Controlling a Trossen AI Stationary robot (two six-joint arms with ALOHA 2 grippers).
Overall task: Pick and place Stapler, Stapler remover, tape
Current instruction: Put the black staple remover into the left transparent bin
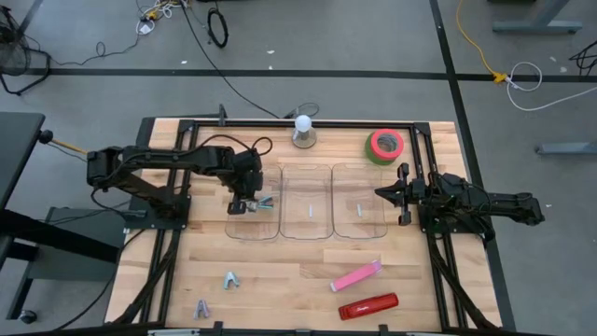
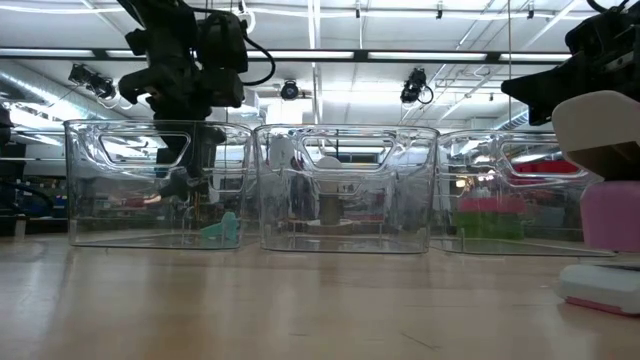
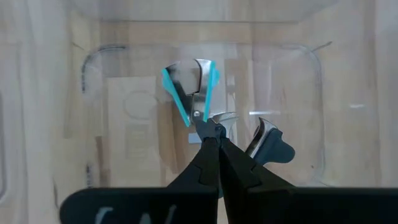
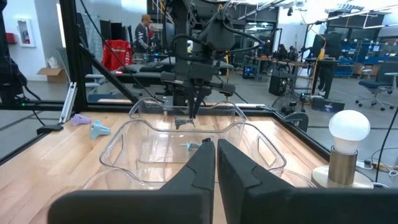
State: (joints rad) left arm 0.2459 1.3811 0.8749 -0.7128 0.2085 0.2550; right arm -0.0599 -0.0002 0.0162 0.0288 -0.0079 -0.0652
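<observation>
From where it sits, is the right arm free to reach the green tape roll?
Probably yes. The right gripper is shut and empty, beside the rightmost clear bin. The tape lies flat on the table just behind that bin, with a red tape roll on it. The left gripper is busy over the leftmost bin.

Left bin (image 1: 252, 203): left gripper (image 1: 250, 204) occupies it, clamped on a dark grey staple remover (image 3: 189, 93).
Middle bin (image 1: 307, 201): open from above.
Right bin (image 1: 359, 200): right gripper (image 1: 381, 193) closed, just beside its outer wall.
Front worktop (image 1: 289, 280): broad bare strip between bins and the pink stapler (image 1: 356, 276).
</observation>
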